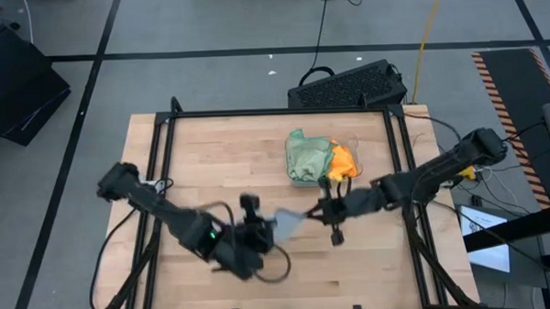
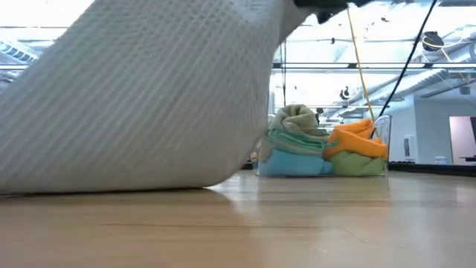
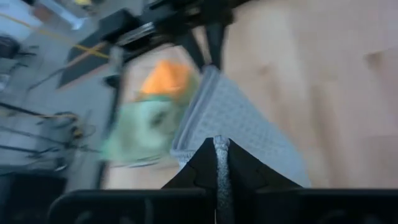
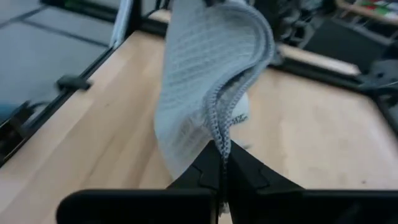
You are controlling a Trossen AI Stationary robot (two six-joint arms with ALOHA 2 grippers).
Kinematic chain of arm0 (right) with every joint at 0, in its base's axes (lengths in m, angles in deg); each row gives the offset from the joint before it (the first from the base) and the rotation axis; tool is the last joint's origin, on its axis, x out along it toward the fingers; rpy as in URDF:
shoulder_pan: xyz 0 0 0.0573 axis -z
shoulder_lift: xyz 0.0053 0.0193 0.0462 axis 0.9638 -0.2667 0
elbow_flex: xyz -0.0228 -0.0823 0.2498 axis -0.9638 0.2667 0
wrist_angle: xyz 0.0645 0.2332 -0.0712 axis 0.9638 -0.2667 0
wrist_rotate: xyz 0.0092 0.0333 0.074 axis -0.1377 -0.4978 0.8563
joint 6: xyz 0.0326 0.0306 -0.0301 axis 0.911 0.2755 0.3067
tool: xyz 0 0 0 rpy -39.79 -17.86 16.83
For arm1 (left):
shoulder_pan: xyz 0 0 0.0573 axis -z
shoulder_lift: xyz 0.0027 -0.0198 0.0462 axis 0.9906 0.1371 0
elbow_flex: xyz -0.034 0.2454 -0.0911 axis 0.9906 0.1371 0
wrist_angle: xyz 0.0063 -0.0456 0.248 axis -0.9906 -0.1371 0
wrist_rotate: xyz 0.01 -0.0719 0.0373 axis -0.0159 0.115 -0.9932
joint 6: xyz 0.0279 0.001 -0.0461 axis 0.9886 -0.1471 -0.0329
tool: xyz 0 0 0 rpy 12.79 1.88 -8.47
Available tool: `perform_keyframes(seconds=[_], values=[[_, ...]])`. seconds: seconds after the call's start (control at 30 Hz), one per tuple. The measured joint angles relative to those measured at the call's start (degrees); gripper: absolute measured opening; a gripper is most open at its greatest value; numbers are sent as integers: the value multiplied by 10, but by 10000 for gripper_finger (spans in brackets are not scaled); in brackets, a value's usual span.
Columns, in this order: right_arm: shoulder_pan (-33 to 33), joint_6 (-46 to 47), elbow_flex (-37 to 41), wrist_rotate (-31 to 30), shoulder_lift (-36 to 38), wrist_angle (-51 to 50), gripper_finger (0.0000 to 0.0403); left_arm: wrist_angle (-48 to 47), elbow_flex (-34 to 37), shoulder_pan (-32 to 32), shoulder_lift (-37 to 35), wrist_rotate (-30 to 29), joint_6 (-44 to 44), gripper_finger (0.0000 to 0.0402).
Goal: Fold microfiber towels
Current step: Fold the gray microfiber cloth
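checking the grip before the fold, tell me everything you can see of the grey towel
The light grey towel is a soft cloth with a waffle-like weave and a stitched hem. It hangs stretched between the left gripper and the right gripper, each shut on an edge, its lower part touching the wooden table in front of the tray.

The right gripper (image 4: 222, 163) is pinched closed on the stitched edge of a light grey towel (image 4: 199, 81). The towel rises from the dark fingers (image 4: 249, 171) and curls over at its upper end, its waffle weave showing, lifted above the wooden table (image 4: 93, 124). Beyond the towel, a black frame rail (image 4: 323, 65) runs along the table's far edge.
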Motion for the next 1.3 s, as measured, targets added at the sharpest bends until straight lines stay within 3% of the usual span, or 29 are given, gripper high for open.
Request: perform_keyframes(seconds=[0.23, 0.43, 0.7, 0.9, 1.07, 1.3], values=[[56, -35, -32, 7, 62, -13, 3, -29, 0, -44, -86, 21, 47, 8], [50, 3, -39, 9, 96, -42, 3, -17, 0, -47, -97, 64, 5, 22], [-3, 83, -36, 12, 71, -108, 4, -1, 0, -4, -32, 71, -92, 8], [-50, 136, -22, 55, 38, -95, 8, 19, 0, 32, 29, 76, -165, 21], [-85, 167, -17, 57, -5, -41, 9, 68, 0, 56, 67, 101, -214, 7], [-108, 191, -16, 72, -90, 19, 10, 76, 1, 93, 105, 100, -284, 23]])
